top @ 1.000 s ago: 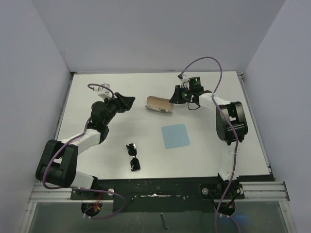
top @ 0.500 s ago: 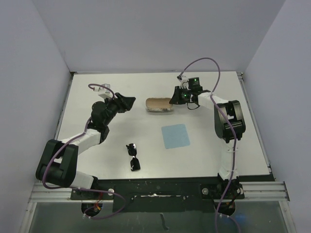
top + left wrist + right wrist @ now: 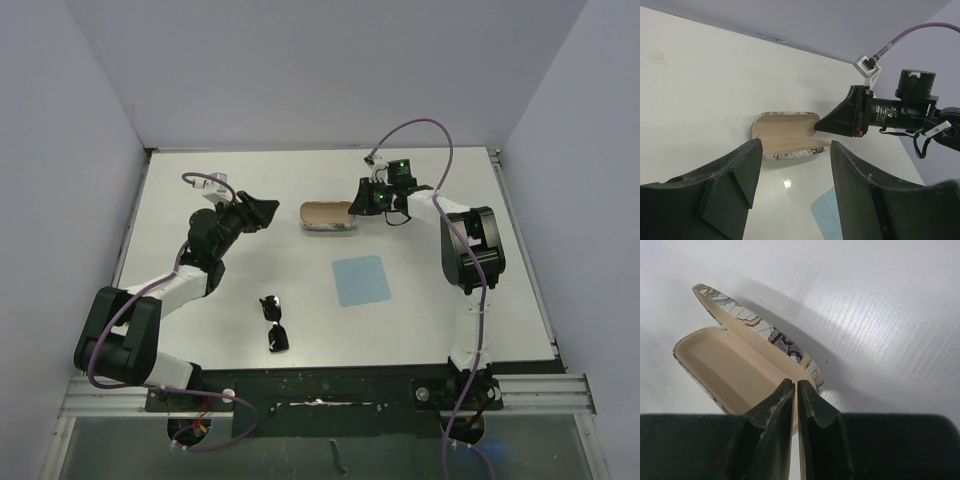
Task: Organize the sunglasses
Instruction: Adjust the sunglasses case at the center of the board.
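Note:
The black sunglasses [image 3: 274, 322] lie on the table near the front, left of centre, far from both grippers. The oval patterned case [image 3: 328, 215] lies open at mid-table, its beige lining showing; it also shows in the left wrist view [image 3: 787, 132] and the right wrist view [image 3: 730, 365]. My right gripper [image 3: 353, 205] is at the case's right end, its jaws closed on the thin rim [image 3: 795, 385]. My left gripper [image 3: 266, 212] is open and empty a little left of the case, facing it [image 3: 795, 150].
A light blue square cloth [image 3: 361, 280] lies flat in front of the case, right of the sunglasses; a corner shows in the left wrist view [image 3: 822, 212]. Grey walls enclose the table on three sides.
The right gripper shifted slightly and the case turned from slanted to nearly level across the table, then stayed still. The left arm and the sunglasses have not moved.

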Robot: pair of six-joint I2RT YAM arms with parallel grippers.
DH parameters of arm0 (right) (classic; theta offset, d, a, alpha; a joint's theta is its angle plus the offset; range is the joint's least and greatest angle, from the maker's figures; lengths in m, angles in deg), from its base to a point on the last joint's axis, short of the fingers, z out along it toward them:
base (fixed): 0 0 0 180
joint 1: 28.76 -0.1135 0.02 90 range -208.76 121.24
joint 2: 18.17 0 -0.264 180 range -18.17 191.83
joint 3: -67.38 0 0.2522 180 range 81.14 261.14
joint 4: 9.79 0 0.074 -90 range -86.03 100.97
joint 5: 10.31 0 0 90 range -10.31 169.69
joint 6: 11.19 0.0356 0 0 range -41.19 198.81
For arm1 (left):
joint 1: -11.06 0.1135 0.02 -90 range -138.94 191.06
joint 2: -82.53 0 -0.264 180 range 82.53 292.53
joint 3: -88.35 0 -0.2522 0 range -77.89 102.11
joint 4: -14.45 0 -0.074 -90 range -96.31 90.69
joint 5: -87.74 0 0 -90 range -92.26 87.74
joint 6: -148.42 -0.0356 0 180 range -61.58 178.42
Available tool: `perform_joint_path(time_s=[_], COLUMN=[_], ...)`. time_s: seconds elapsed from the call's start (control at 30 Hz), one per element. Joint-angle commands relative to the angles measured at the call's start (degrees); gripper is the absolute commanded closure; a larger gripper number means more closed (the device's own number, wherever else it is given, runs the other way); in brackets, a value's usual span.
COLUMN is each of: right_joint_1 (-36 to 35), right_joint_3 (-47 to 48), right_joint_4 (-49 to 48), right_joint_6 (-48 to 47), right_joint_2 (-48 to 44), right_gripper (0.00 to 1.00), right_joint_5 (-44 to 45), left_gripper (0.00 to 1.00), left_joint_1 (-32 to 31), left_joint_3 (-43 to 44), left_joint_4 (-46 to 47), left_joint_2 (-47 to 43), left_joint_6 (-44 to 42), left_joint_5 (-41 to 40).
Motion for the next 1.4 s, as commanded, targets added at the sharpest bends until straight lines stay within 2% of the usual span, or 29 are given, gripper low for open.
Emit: perform_joint_path(time_s=[0.0, 0.37, 0.43, 0.53, 0.73, 1.1, 1.37], right_joint_1=[0.3, -1.8, -2.5, -3.2, -4.4, -4.8, -4.2], right_joint_3=[1.9, -2.8, -4.2, -8.4, -15.1, -27.7, -35.1], right_joint_4=[-1.2, -1.3, -1.0, -2.0, -2.1, -3.3, -5.3], right_joint_6=[-0.6, -0.3, -0.4, 0.5, 1.8, 5.1, 6.7], right_joint_2=[-1.4, -10.3, -12.9, -17.5, -25.4, -36.8, -41.3], right_gripper=[0.9, 0.85, 0.78, 0.62, 0.48, 0.44, 0.43], right_joint_5=[-1.1, 2.0, 3.7, 6.7, 11.2, 14.0, 16.5], left_gripper=[0.45, 0.45, 0.45, 0.45, 0.45, 0.46, 0.47], left_joint_1=[-0.2, -1.0, -1.9, -3.8, -8.4, -14.8, -20.1], left_joint_3=[1.4, 2.9, 3.5, 3.9, 4.3, 1.9, 1.8], left_joint_4=[2.0, 0.6, -0.4, -2.1, -6.2, -12.1, -10.5], left_joint_2=[-0.2, -0.6, -0.6, -0.4, -0.7, -3.4, 1.4], left_joint_6=[-1.0, -1.8, -2.4, -3.3, -5.4, -5.1, -3.9], left_joint_5=[0.6, 0.0, -0.5, -1.6, -4.6, -8.4, -10.1])
